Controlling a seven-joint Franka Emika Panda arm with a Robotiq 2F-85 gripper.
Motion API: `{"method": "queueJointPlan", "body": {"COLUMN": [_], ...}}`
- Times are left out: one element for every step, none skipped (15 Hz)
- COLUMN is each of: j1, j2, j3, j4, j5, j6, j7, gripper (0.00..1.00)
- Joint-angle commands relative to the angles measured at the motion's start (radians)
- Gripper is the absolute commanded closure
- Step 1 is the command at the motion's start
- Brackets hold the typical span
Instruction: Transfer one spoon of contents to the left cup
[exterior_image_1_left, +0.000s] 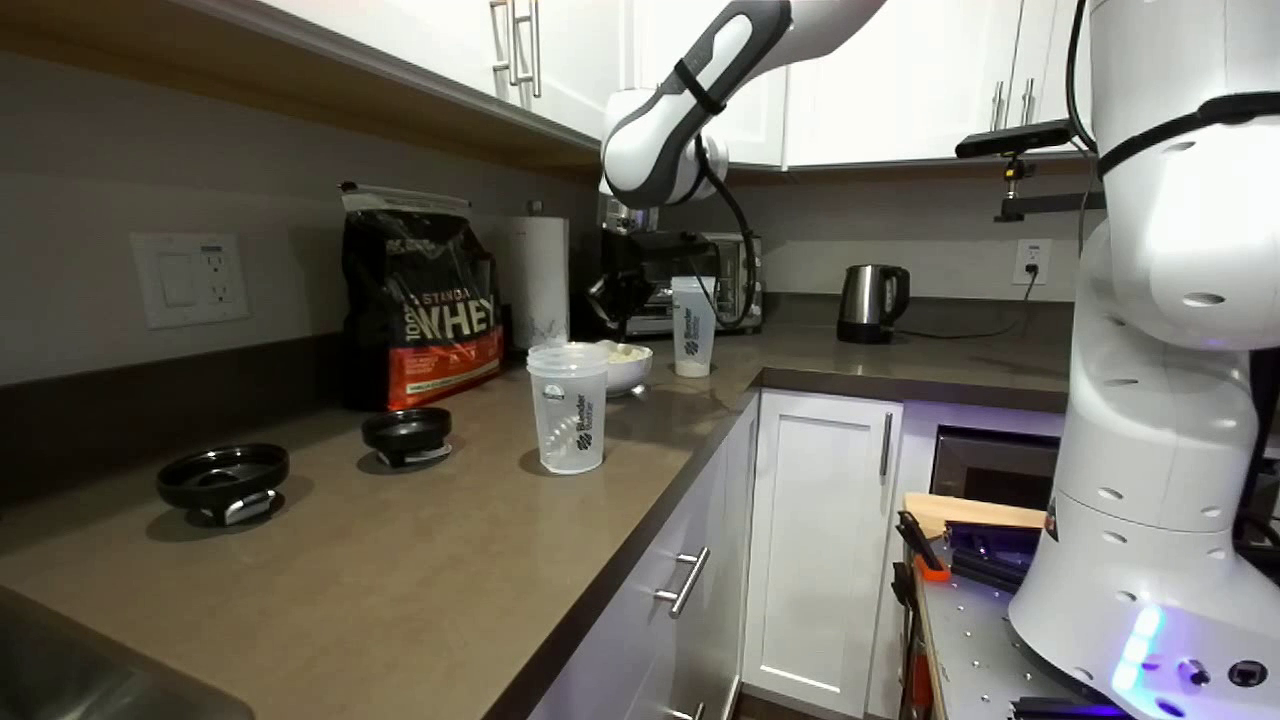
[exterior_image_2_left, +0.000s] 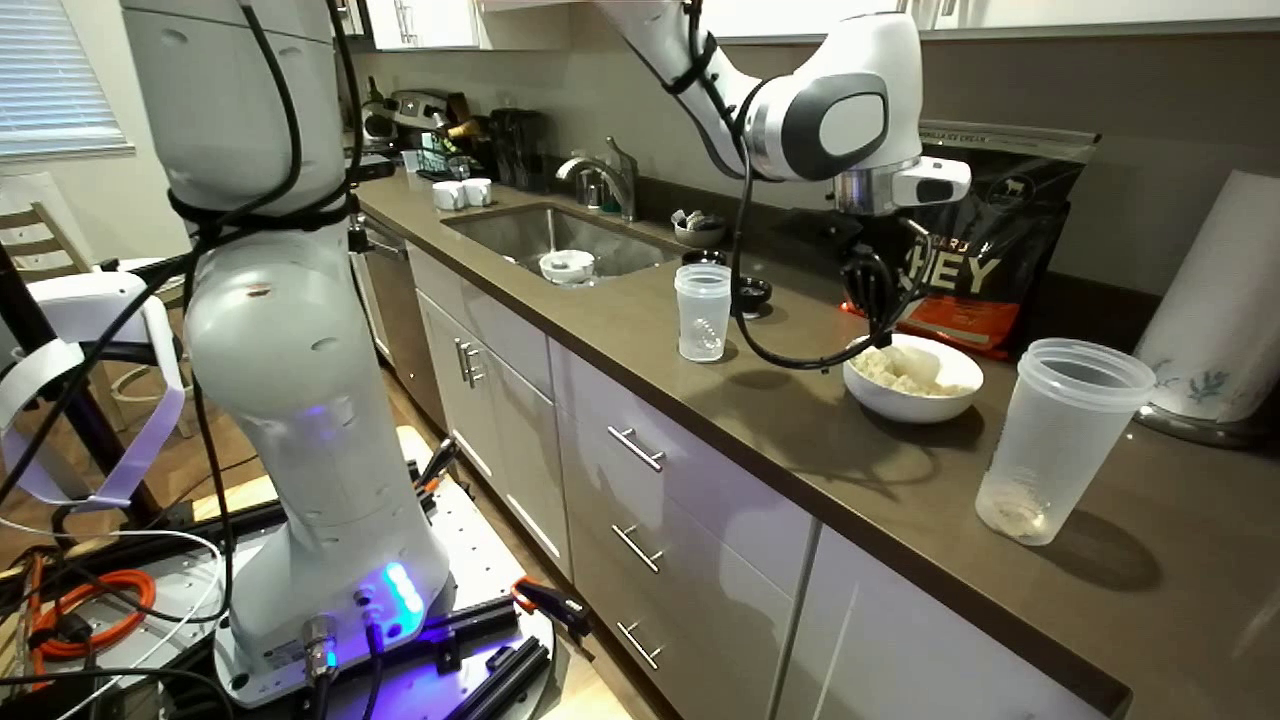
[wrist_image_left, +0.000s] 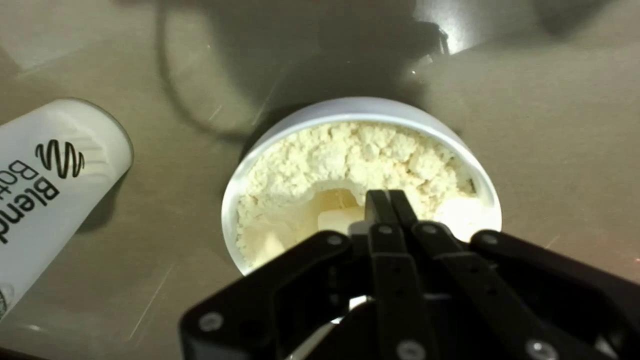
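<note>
The spoon (wrist_image_left: 341, 219) is located in the white bowl (wrist_image_left: 360, 106), at a hollow in the cream-coloured powder (wrist_image_left: 345, 150). Its exposed portion is small, smooth and whitish, with a straight upper edge and a rounded corner; the remainder is concealed behind the gripper (wrist_image_left: 388, 200). The jaws are fully together; whether the spoon's handle is pinched between them cannot be determined from this angle. The bowl rests on the counter (exterior_image_1_left: 430, 580) between the left cup (exterior_image_1_left: 556, 400) and a second cup (exterior_image_1_left: 693, 330), the latter near the counter's inside corner. The left cup stands upright near the front edge: translucent white plastic, tapering toward the base, dark vertical lettering.
</note>
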Motion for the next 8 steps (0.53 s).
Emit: {"method": "queueJointPlan", "body": {"j1": [-0.014,-0.013,-0.014,-0.016,-0.017,-0.019,-0.022,-0.025], "j2": [-0.005,-0.004,-0.004,-0.003,-0.003,-0.004,-0.005,-0.006], "j3": [0.019,0.020,0.021,0.022,0.022,0.021,0.019,0.016], "j4": [-0.008,-0.009,-0.009,-0.006,-0.003,-0.001,0.002,0.005], "j5": [0.049,0.052,0.055,0.061,0.064,0.073,0.078,0.086], "j6": [-0.012,-0.011,-0.013,-0.014,-0.014,-0.016,-0.017,-0.017], "j7": [-0.052,-0.053,-0.054,-0.057,-0.057,-0.060,-0.063,-0.064], "gripper": [0.98,0.98,0.98,0.98,0.98,0.98,0.98,0.98]}}
